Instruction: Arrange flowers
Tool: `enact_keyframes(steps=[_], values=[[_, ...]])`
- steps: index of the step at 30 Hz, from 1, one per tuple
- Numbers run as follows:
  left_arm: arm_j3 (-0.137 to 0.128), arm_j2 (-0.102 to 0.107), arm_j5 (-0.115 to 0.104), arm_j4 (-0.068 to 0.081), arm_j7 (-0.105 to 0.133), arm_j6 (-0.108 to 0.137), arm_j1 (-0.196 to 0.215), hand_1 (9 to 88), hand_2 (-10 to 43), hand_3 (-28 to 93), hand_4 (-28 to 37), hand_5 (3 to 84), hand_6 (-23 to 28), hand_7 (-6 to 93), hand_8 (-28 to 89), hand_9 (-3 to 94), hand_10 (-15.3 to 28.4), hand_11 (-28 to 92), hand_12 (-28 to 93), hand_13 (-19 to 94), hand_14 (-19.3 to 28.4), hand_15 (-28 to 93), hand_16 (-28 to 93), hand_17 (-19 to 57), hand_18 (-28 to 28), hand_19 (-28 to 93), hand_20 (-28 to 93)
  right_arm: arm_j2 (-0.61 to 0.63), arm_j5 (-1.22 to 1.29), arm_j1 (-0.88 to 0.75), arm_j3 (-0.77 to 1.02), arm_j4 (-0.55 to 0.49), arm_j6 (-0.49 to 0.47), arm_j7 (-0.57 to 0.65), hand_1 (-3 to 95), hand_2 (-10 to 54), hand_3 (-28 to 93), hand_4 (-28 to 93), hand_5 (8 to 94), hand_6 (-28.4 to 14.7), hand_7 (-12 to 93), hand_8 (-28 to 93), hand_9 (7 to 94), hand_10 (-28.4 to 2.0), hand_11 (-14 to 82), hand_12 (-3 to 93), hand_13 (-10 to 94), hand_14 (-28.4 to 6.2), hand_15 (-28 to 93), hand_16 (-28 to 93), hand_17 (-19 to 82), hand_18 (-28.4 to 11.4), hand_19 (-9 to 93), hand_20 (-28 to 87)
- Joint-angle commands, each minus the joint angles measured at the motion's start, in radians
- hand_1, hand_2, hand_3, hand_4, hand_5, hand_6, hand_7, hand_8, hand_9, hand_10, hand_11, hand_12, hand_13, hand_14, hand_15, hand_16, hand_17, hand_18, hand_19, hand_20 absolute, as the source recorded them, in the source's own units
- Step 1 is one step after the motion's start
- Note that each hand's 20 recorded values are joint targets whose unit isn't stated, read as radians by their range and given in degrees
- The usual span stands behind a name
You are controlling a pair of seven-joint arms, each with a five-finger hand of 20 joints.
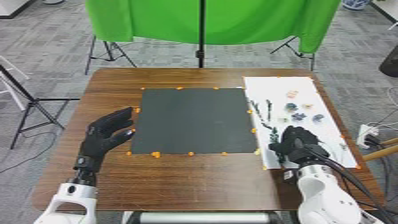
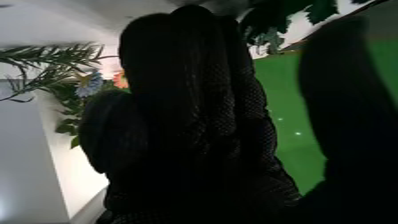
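Greenery [image 1: 274, 136] lies on white paper [image 1: 280, 90] beside the right hand [image 1: 300, 142], nearly closed, while the left hand [image 1: 98, 137] is open near the black mat [image 1: 191, 120].

In head view, looks forward and down from high on the robot's side of the white sheet [image 1: 277, 87], far enough back to fit its full length plus green cloth [image 1: 151, 20] beyond. In right wrist view, looks from very close along the right hand [image 1: 297, 139], near the white sheet's near end, past flowers [image 2: 90, 84]. Shared: right hand, flowers, green cloth.
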Motion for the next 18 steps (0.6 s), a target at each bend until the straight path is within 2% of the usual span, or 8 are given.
enact_keyframes(steps=[1,2,3,5,10,15,18], values=[[-0.009,-0.014,0.012,-0.006,-0.022,-0.026,0.02,41.2,-9.5,59,-13.2,45.5,3.1,13.6,-7,39.2,12.0,18,12,33,16.4,33,1,6.9,16.9,26,32,-0.025,-0.005,-0.026,-0.049,0.029,-0.049,0.026,82.4,-9.5,-14,25,76.9,-4.3,23,21,86.8,-12.4,26.4,36.7,93,-3.1,48,28,71,-3.5,84,38],[-0.009,-0.014,0.012,-0.006,-0.023,-0.025,0.02,41.2,-9.5,59,-13.2,45.4,3.1,13.5,-7,39.2,12.0,18,12,33,16.4,33,1,6.9,16.9,26,32,-0.026,-0.004,-0.027,-0.056,0.029,-0.053,0.025,87.9,-9.5,-25,33,77.6,-4.0,23,23,88.1,-11.7,26.0,38.7,93,-2.9,49,29,72,-3.6,84,39],[-0.011,-0.015,0.012,-0.006,-0.024,-0.028,0.02,41.2,-9.5,59,-13.2,45.4,3.1,13.4,-7,39.2,12.0,18,13,33,16.4,33,1,6.9,16.9,26,32,-0.027,-0.008,-0.028,-0.063,0.032,-0.05,0.021,89.6,-9.5,-27,35,77.9,-3.8,24,23,89.0,-11.3,24.9,40.5,94,-2.7,49,29,72,-3.6,84,39],[-0.013,-0.017,0.015,-0.008,-0.029,-0.031,0.022,41.2,-9.5,59,-13.1,45.2,3.2,13.2,-7,39.0,11.9,18,13,32,16.5,32,1,6.8,16.9,26,32,-0.029,0.003,-0.029,-0.072,0.033,-0.04,0.017,91.2,-9.5,-28,41,78.9,-3.4,25,23,90.9,-10.6,23.1,43.2,94,-2.3,51,29,73,-3.6,85,40],[-0.014,-0.018,0.014,-0.009,-0.035,-0.04,0.023,41.0,-9.5,59,-13.1,45.1,3.3,12.9,-7,38.8,11.9,17,13,32,16.5,32,1,6.5,16.8,26,32,-0.06,-0.003,-0.057,-0.008,-0.005,-0.025,0.044,92.2,-9.5,-28,53,80.8,-3.0,27,24,92.7,-10.1,24.5,43.1,94,-1.6,55,27,75,-3.4,86,41],[-0.012,-0.019,0.008,-0.006,-0.035,-0.037,0.019,41.0,-9.5,59,-13.1,45.0,3.4,12.7,-6,38.6,11.8,17,13,32,16.7,32,1,6.3,16.8,25,32,-0.111,-0.015,-0.073,0.078,-0.08,0.07,0.054,92.0,-9.5,-28,57,80.8,-3.1,28,25,92.5,-9.9,26.7,42.6,94,-1.2,58,26,76,-3.1,86,41],[-0.006,-0.017,0.004,0.0,-0.027,-0.032,0.013,40.8,-9.5,59,-13.0,45.1,3.5,12.5,-6,38.6,11.8,17,13,32,16.6,32,2,6.2,16.8,25,32,-0.14,-0.018,-0.04,0.075,-0.119,0.133,0.04,91.9,-9.5,-28,58,80.8,-3.2,29,25,92.2,-10.1,27.9,42.0,94,-1.2,58,25,76,-3.0,86,41]])
